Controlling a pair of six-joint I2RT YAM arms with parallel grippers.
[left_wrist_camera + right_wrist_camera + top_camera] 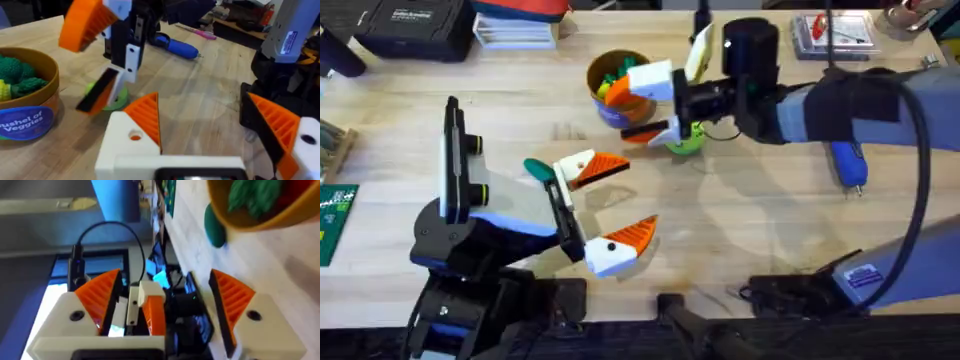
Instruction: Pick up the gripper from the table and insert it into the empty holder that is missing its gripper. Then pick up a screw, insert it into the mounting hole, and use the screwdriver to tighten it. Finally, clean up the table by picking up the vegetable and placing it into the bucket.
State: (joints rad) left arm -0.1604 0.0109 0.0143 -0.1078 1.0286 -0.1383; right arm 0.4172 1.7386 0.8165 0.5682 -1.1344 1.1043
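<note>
Two tools are out over the counter (740, 225), and I watch them from my screen. My left tool (620, 205) sits above the near half of the counter, a bit left of the middle. It is released, with its two orange-tipped fingers (632, 234) spread wide and nothing between them. A dark green lump (538, 168) lies on the wood just beside its farther finger. My right tool (625, 112) has reached across from the right edge to the middle, close to the far edge. Its fingers are apart too. In its own wrist view an orange and white finger of my left tool shows beyond them. Nothing sits between them. The tool hangs right next to the bucket (595, 72), which stands near the far edge and has green veggies inside. A round green disc (685, 143) lies on the counter just under the right tool. The blue screwdriver (848, 165) lies flat toward the right edge, partly under the right arm.
</note>
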